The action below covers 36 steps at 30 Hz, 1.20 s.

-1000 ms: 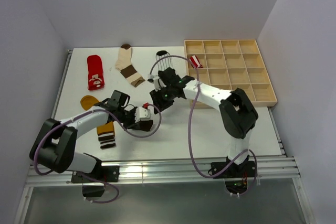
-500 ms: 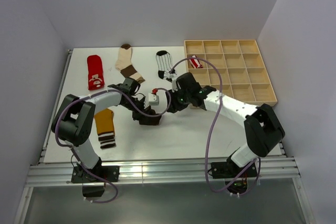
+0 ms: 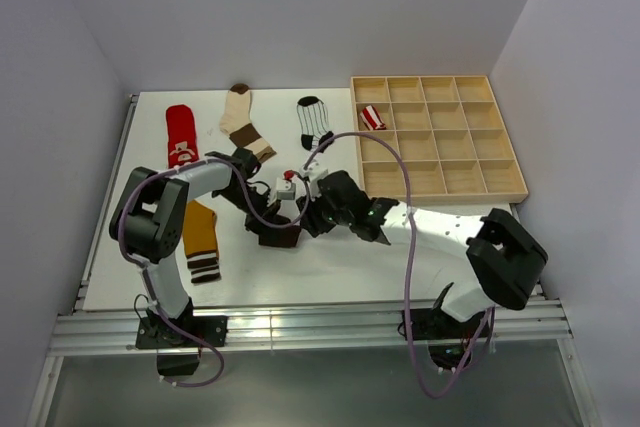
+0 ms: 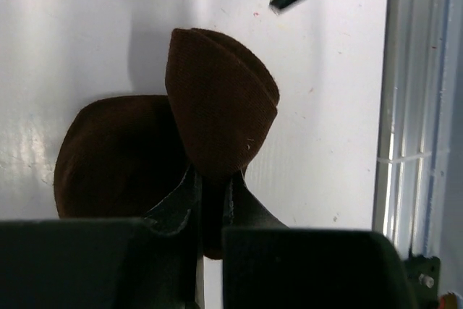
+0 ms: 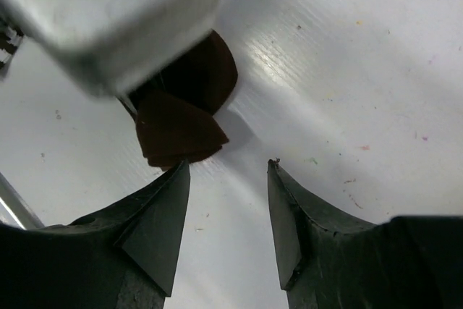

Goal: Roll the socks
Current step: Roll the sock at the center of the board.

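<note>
1. Left gripper [image 4: 210,187] is seen clamped on a fold of the dark brown fabric sock [image 4: 217,106], so the loose roll is pinned near the middle of the white table [image 3: 335,267].
2. Right gripper [image 5: 228,168] is held partly spread and empty, just beside that sock, presumably to tuck the roll.
3. Farther right, a red-white striped sock [image 3: 372,117] is lodged in the wooden divided tray [image 3: 510,172], leftmost column, second compartment from the far edge, and is judged finished.

White table [image 3: 340,257], wooden tray [image 3: 450,196], red sock [image 3: 181,137], cream-brown sock [image 3: 244,122], black-striped sock [image 3: 314,123], mustard sock [image 3: 200,239], dark brown sock [image 3: 280,236]
</note>
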Tool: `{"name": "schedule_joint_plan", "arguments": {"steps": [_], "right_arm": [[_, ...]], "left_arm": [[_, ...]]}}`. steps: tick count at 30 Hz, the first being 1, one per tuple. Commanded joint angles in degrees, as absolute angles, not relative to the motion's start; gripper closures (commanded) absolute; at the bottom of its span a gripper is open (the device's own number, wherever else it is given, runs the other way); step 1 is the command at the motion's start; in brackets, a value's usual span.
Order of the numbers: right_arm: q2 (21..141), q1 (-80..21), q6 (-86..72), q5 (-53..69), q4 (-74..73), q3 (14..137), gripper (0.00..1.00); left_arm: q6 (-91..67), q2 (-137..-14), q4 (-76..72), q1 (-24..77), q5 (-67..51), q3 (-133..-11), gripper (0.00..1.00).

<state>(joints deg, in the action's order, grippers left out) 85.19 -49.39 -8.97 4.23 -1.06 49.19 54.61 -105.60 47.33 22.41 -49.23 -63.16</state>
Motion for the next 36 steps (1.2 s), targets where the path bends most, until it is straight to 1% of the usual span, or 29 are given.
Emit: {"name": "schedule_joint_plan", "arguments": {"steps": [1, 3, 5, 9, 11, 12, 15, 22, 26, 32, 36], "right_arm": [[79.8, -51.1, -6.9, 0.4, 10.6, 44.7, 0.45], [78.0, -52.3, -6.1, -1.9, 13.0, 42.6, 0.44], [76.4, -53.3, -6.1, -1.3, 14.8, 41.2, 0.43], [76.0, -55.0, -6.6, -0.4, 17.0, 39.5, 0.43], [77.0, -56.9, -5.3, -2.7, 16.7, 39.9, 0.43], [77.6, -59.5, -4.8, -3.9, 16.4, 40.8, 0.43], [81.1, -62.5, -3.4, -6.2, 15.4, 42.9, 0.43], [88.6, -66.8, 2.9, -11.9, 9.3, 49.8, 0.42], [93.6, -67.8, 4.8, -12.6, 6.7, 53.1, 0.41], [98.1, -68.7, 7.6, -13.3, 3.7, 56.8, 0.41], [100.5, -68.7, 8.2, -13.6, 2.8, 57.0, 0.42]], "left_arm": [[57.5, -108.9, 54.0, 21.4, -48.9, -64.7, 1.0], [58.3, -110.0, 54.8, 21.2, -49.4, -65.6, 0.99], [59.0, -110.7, 56.2, 21.0, -49.7, -66.3, 1.0], [59.2, -112.0, 57.0, 20.8, -49.9, -67.2, 1.0], [60.2, -112.7, 58.9, 20.6, -50.5, -67.8, 1.0], [60.4, -113.4, 59.4, 20.6, -50.6, -68.5, 1.0], [61.1, -114.2, 60.6, 20.2, -50.9, -69.3, 1.0], [63.3, -116.8, 64.4, 19.7, -51.3, -71.6, 1.0], [63.2, -117.6, 64.6, 19.5, -51.5, -72.1, 1.0], [63.7, -118.7, 66.2, 19.3, -51.9, -73.4, 1.0], [64.0, -119.0, 67.0, 19.2, -52.0, -74.0, 1.0]]}}
